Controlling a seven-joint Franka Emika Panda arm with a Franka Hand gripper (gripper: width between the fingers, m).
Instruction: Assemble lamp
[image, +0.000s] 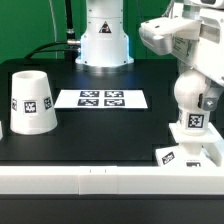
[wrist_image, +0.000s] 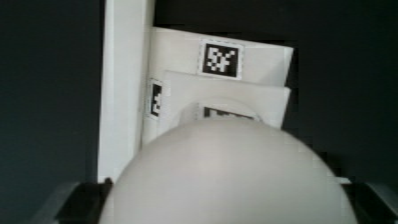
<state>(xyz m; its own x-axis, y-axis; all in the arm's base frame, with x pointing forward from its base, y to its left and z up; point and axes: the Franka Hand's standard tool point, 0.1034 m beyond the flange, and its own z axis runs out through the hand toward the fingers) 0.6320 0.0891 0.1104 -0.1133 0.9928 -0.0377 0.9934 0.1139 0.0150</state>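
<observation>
On table: 1 shade | 1 base | 1 bulb, pinched by hand above base

Upright bulb on base

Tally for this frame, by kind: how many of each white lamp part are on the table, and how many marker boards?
shade: 1
bulb: 1
base: 1
marker board: 1
Total: 4
</observation>
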